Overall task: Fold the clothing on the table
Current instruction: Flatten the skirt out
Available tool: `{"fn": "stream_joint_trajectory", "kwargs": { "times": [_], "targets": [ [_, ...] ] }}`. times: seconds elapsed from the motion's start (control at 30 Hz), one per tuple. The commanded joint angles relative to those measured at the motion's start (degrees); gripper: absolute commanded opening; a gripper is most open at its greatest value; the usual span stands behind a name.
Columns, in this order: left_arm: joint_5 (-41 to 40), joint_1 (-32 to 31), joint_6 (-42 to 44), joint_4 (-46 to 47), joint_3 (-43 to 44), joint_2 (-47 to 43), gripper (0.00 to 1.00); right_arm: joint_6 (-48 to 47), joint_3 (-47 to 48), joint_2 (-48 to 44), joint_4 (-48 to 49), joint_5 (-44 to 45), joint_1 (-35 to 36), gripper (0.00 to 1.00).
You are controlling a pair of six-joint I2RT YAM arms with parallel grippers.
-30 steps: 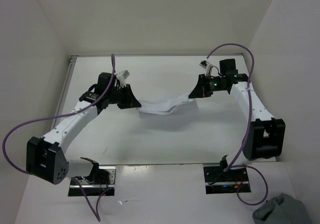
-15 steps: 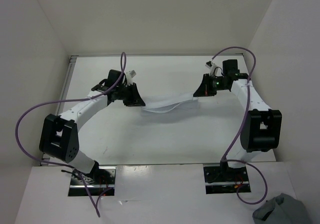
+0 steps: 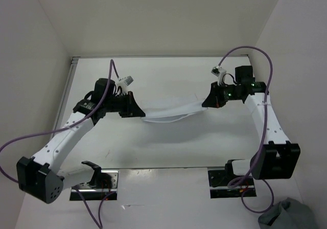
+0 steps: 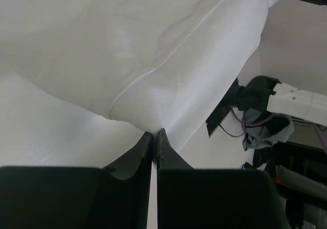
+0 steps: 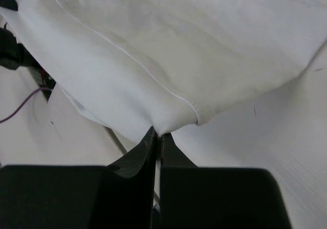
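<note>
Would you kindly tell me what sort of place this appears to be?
Likely a robotics lab test cell: a white table enclosed by white wall panels, with the left arm and right arm bolted at its near edge.

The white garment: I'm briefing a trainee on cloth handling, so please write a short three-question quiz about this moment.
1. True or false: only the left claw grips the garment.
2. In the top view, where is the grey-blue bundle? A) on the table, under the garment; B) in the bottom right corner of the picture; C) in the far left corner.
3. Fill in: the right claw is ____ on the garment's hemmed edge.
Key: 1 false, both claws pinch it; 2 B; 3 shut.
</note>
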Motion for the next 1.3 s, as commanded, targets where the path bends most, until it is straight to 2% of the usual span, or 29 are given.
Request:
{"fn": "stream_joint_trajectory", "kwargs": {
  "times": [0.0,0.07,0.13,0.27,0.33,0.43,0.57,0.7,0.9,0.97,1.03,1.13,1.27],
  "targets": [
    [5.23,-0.10,2.31,-4.11,-1.24,-4.85,0.05,-6.86,0.71,-5.22,-4.23,-3.51,1.74,0.00],
    [4.02,-0.10,3.36,-6.04,-0.72,-6.87,0.05,-7.49,-0.68,-7.50,-2.15,-4.75,4.10,0.00],
    [1.21,-0.10,3.98,-6.05,-0.19,-6.88,0.05,0.37,-2.88,-10.13,3.90,-2.57,5.95,0.00],
    [1.19,1.13,4.51,-1.75,0.42,-0.84,0.05,6.74,-6.14,-9.89,16.48,3.59,6.49,0.00],
    [1.19,1.84,4.51,1.33,1.74,5.20,0.05,7.71,-4.57,-7.00,20.01,3.60,6.49,0.00],
    [-0.04,2.36,4.51,5.02,6.13,13.38,0.02,10.00,1.74,2.39,20.54,3.60,6.49,0.00],
    [-1.88,3.50,5.65,6.35,14.47,23.51,0.00,12.02,14.64,17.93,19.66,2.11,5.97,0.00],
    [-1.88,4.82,5.65,9.94,22.30,31.16,0.00,14.83,21.44,25.25,23.43,2.11,4.83,0.00],
    [-1.36,7.81,5.13,11.36,35.56,44.07,0.00,20.10,27.16,29.31,36.16,6.32,4.21,0.00],
    [-1.36,8.52,5.13,11.88,40.49,44.80,0.00,20.73,28.74,29.84,39.95,6.93,3.68,0.00],
    [-1.36,9.04,5.13,11.88,43.30,44.80,0.00,20.73,32.16,29.84,39.44,6.41,3.68,0.00],
    [-2.06,9.04,5.74,12.75,43.32,41.47,0.00,20.20,33.49,28.54,38.82,5.18,3.06,0.00],
    [-2.67,9.04,5.74,14.34,35.78,35.06,0.00,19.67,29.37,25.63,36.55,4.57,3.06,0.00]
  ]
}}
